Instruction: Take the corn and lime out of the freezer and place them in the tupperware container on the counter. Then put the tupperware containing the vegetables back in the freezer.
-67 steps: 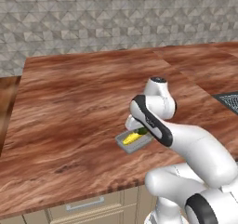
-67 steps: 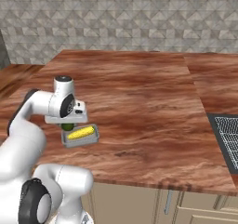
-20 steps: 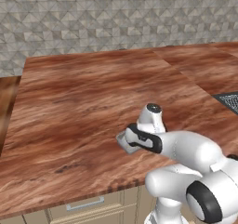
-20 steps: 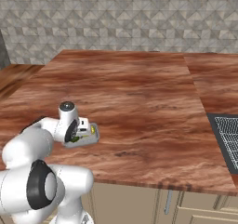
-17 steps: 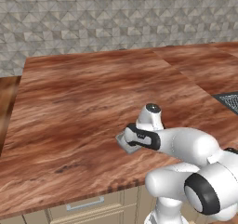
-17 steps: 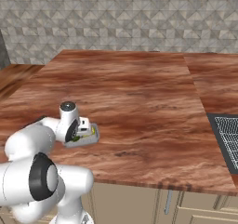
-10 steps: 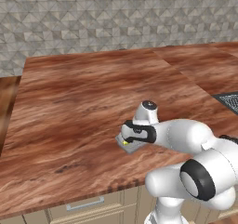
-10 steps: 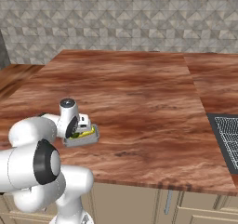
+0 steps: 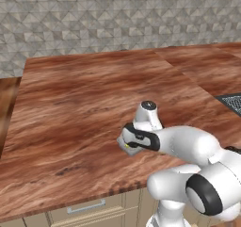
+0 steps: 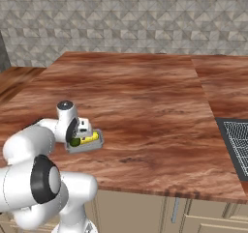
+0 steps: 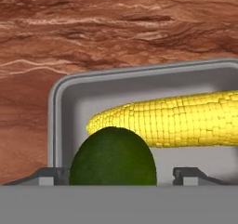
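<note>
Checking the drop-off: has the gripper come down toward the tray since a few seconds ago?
Yes. The gripper has dropped to the tupperware container on the counter, lime between its fingertips.

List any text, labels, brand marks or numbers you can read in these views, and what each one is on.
None: no readable text, label, brand mark or number in any view.
Tray: plain grey, no marking.
Corn and lime: no stickers.
Counter: wood grain only.
Wall tiles: pattern only, no writing.
</note>
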Available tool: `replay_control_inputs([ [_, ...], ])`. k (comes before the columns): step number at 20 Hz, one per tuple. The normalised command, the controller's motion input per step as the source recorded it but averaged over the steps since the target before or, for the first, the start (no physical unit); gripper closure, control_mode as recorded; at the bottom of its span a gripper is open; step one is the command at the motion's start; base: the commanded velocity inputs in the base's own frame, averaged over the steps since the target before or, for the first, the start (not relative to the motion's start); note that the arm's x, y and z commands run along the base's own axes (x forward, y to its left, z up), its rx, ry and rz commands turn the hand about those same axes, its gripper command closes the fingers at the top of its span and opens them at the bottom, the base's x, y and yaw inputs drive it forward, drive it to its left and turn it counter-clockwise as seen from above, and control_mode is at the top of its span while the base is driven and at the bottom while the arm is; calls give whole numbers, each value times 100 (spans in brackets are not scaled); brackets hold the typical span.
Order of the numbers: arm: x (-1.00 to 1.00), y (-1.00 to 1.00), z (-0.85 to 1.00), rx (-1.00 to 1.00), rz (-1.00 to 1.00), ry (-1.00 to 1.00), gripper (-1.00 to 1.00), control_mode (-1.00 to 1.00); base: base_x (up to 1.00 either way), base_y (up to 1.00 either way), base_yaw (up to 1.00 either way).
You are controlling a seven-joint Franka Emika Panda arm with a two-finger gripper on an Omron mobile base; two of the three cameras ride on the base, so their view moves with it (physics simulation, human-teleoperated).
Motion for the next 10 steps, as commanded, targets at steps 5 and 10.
replay_control_inputs([
  [5, -6, -5, 35, 0, -3, 0, -100, -100, 0, 0, 0],
  [10, 0, -38, 71, 0, -5, 0, -100, -100, 0, 0, 0],
])
